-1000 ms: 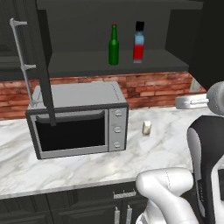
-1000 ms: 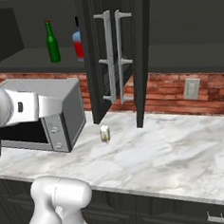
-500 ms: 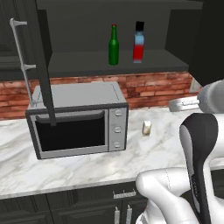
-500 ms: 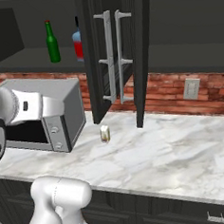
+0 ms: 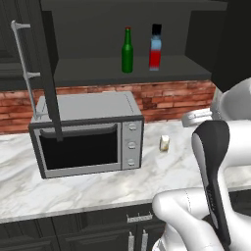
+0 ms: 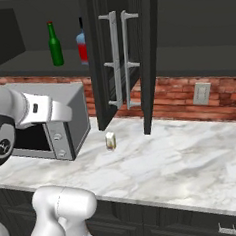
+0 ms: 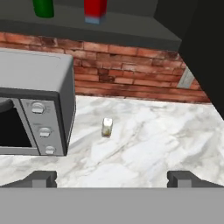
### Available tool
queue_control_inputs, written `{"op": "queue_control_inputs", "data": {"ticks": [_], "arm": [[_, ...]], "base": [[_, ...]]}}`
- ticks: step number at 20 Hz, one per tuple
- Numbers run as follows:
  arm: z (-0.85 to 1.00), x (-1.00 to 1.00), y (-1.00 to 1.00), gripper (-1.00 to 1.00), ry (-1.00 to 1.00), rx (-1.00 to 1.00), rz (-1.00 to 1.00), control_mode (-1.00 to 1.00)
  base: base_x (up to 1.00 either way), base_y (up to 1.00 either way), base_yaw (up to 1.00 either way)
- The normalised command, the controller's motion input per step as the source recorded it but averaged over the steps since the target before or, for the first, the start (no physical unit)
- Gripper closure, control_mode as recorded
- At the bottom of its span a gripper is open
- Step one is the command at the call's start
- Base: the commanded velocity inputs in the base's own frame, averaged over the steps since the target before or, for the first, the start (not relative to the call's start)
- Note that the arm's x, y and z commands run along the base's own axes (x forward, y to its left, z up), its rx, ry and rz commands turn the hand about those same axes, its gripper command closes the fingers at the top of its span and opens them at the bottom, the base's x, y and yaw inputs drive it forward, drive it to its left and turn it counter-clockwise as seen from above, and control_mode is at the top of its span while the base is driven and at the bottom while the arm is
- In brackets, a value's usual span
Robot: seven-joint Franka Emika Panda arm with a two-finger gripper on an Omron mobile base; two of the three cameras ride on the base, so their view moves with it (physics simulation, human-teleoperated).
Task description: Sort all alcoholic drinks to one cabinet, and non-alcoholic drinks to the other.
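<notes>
Slim dark-green glass bottle with red cap (image 7: 43, 7): hand view's top edge cuts it, base alone left. Flat-sided blue-and-red bottle (image 7: 95, 9): cut likewise there; in the right base view (image 6: 82, 46) the open dark cabinet door (image 6: 99, 56) hides its right side. Small pale cream container (image 5: 164, 143): too small to read any label. Grey microwave (image 7: 33, 107): left part off-frame in hand view.

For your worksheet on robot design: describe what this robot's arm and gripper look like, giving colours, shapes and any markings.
The arm is made of glossy white, rounded, tube-like segments with dark grey to black joints. In the right base view one segment ends in a dark round cap bearing a small pale mark, with little dark marks further along. The gripper has two small, dark grey, blocky fingertips.
</notes>
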Motion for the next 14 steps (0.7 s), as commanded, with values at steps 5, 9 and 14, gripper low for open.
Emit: {"op": "queue_control_inputs", "data": {"ticks": [5, 9, 14], "arm": [[-0.19, 0.12, 0.00, -1.00, 0.07, -0.01, 0.00, -1.00], [-0.23, 0.18, 0.00, -1.00, 0.03, 0.00, 0.00, -1.00], [-0.26, 0.22, -0.02, -1.00, 0.00, 0.00, 0.01, -1.00]], "base": [[0.00, 0.00, 0.00], [0.00, 0.00, 0.00], [0.00, 0.00, 0.00]]}}
